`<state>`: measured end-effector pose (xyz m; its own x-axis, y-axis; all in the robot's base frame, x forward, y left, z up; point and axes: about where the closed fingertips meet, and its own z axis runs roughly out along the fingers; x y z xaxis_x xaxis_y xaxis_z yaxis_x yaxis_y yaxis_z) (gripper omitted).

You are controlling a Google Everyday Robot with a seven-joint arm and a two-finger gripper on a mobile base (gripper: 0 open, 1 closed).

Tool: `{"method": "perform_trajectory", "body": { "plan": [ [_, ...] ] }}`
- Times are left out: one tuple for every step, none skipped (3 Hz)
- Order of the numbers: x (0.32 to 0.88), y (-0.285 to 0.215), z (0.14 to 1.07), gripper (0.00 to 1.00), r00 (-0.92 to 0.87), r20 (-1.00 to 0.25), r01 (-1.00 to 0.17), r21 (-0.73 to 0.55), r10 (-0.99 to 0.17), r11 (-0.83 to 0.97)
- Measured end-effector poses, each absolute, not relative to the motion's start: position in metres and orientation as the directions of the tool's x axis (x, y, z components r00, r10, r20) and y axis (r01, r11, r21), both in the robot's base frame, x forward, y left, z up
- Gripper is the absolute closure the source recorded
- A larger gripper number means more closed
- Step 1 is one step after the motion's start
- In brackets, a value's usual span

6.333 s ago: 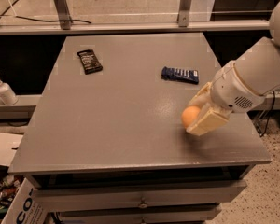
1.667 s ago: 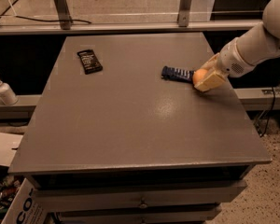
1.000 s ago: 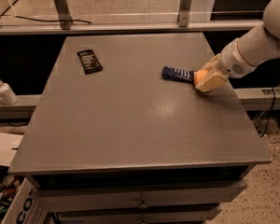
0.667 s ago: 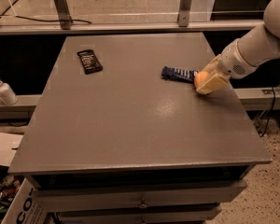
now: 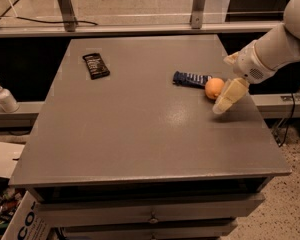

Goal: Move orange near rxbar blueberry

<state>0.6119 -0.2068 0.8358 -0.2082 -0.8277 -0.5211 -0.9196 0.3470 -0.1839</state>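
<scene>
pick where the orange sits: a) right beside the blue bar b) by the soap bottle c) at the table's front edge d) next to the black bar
A: the orange rests on the table right beside the blue bar, with the gripper just to its right.

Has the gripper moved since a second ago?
Yes. The gripper has backed slightly right, away from the rxbar blueberry, leaving the orange beside it.
</scene>
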Motion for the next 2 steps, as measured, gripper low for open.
{"method": "perform_trajectory", "body": {
  "plan": [
    [0.605, -0.226, 0.851, 0.0, -0.212, -0.557, -0.908, -0.191, -0.803, 0.373],
    [0.588, -0.261, 0.864, 0.0, -0.228, -0.598, -0.894, -0.184, -0.768, 0.409]
  ]
}}
